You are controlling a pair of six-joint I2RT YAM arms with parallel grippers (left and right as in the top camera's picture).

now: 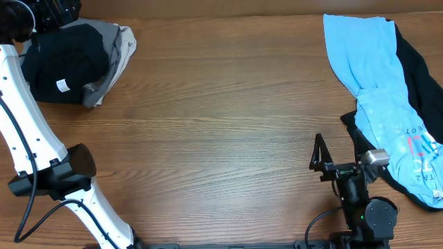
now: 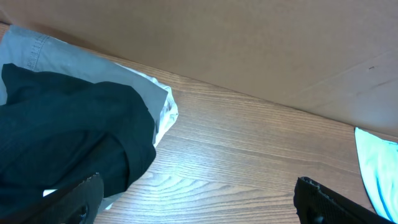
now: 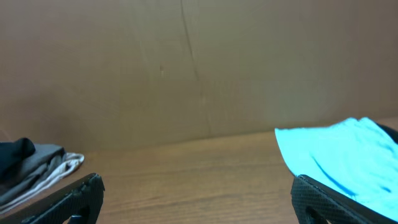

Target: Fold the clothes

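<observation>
A pile of clothes lies at the table's far left: a black garment [image 1: 66, 62] with a small white label on top of grey and beige ones [image 1: 114, 52]. At the far right a light blue garment [image 1: 374, 76] is spread over a black one [image 1: 423, 83]. My left gripper [image 2: 199, 202] hangs open at the pile's edge, its left finger over the black fabric [image 2: 68, 124], nothing between the fingers. My right gripper [image 3: 199, 199] stands open over bare wood near the front, its right finger beside the blue garment [image 3: 348, 155].
A brown cardboard wall [image 3: 186, 68] closes off the far side of the table. Wooden tabletop [image 1: 221, 117] stretches between the two piles. The white left arm [image 1: 24, 111] runs along the left edge; the right arm's base [image 1: 367, 214] sits at the front right.
</observation>
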